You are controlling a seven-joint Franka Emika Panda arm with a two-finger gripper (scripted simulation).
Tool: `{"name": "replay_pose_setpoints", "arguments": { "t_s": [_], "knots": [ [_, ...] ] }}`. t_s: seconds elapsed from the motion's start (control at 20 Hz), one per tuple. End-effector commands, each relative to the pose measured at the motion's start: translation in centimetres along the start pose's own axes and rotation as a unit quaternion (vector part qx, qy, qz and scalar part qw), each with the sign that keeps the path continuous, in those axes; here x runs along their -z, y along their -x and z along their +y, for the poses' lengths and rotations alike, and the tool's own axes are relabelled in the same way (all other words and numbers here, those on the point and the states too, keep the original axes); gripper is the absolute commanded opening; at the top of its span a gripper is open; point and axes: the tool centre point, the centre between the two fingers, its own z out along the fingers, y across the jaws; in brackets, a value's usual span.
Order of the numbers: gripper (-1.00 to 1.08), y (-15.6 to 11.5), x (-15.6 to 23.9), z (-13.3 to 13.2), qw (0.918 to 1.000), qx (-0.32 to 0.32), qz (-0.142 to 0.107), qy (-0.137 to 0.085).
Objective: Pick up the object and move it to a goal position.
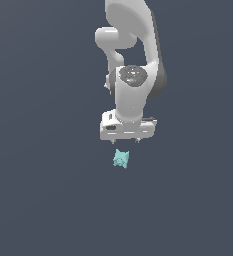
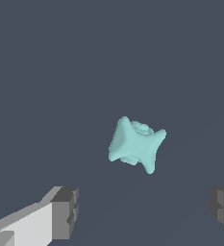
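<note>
Exterior view: white, glossy Franka arm point(image 1: 133, 65) reaching down from the top edge, wrist housing pointed at the plain dark slate-blue surface point(image 1: 38, 200). Jaws point(image 1: 124, 141) barely visible here, only two short dark tips poking below the white hand body. Small light-teal lumpy block with four pointed corners and a smooth upper face point(image 1: 121, 159) lying on the surface just below those tips, apart from them, a little toward the exterior view's left of the hand's middle. Hard to tell from this angle how far the tips stand above the block.

Wrist view: same teal block point(image 2: 135, 144) near the picture's middle, resting alone on the slate-blue surface, its four points splayed outward and a smooth face turned up toward the camera, knobbly parts peeking out at two edges. Two grey finger pads point(image 2: 65, 214) at the lower corners, one on a white finger body, the other cut by the frame edge. Jaws spread wide, holding nothing, gap clearly broader than the block. Block not between the pads, lying beyond them and untouched.
</note>
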Motion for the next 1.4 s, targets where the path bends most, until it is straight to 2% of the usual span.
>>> {"name": "replay_pose_setpoints", "arguments": {
  "t_s": [0.0,0.65,0.9,1.35],
  "knots": [
    [1.00,-0.2,-0.8,0.2,0.9998,-0.020,-0.001,-0.001],
    [1.00,-1.6,-5.9,1.3,0.9892,-0.146,-0.009,-0.003],
    [1.00,-1.7,-6.6,1.5,0.9865,-0.164,-0.010,-0.003],
    [1.00,-1.7,-8.1,1.5,0.9865,-0.164,-0.010,-0.002]
  ]
}}
